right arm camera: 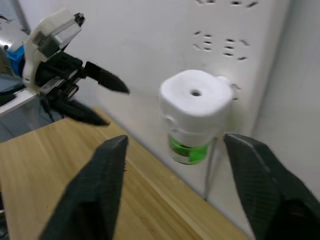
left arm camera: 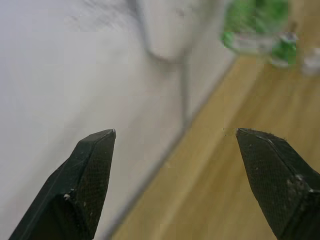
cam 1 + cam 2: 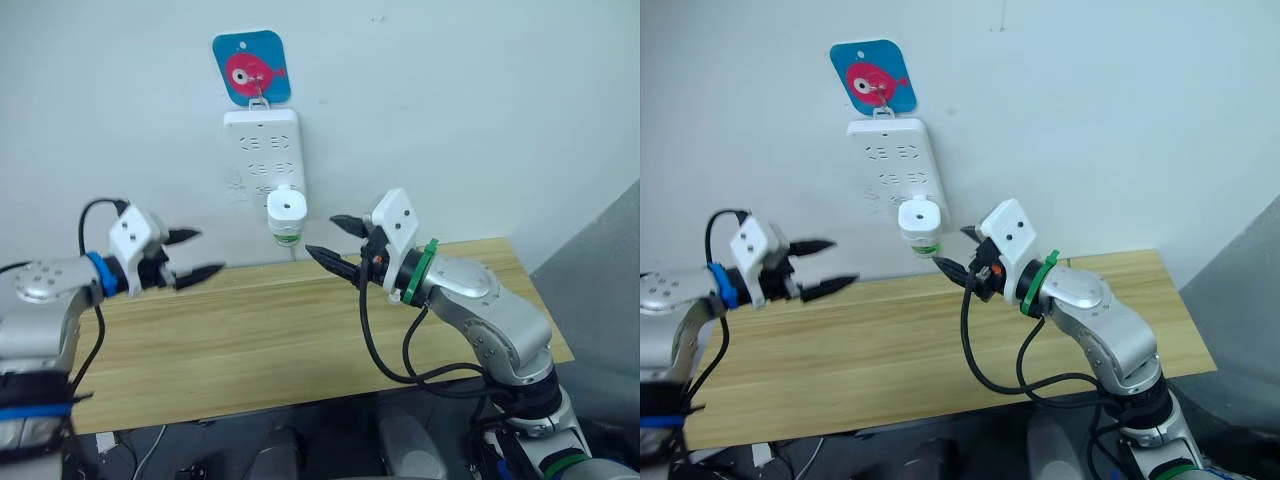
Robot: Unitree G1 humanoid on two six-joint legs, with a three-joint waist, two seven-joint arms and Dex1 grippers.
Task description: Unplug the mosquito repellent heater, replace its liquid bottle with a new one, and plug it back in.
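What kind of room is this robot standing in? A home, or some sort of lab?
Probably a test setup rather than a home: a bare wooden table against a plain white wall, with a power strip hung from a hook and a mosquito repellent heater plugged in.

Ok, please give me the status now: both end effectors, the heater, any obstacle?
Left end effector open, empty. Right end effector open, empty, near mosquito repellent heater. Heater plugged into power strip, untouched. Nothing in the way.

Bright, even light with soft shadows on the wall; the left wrist view is blurred.
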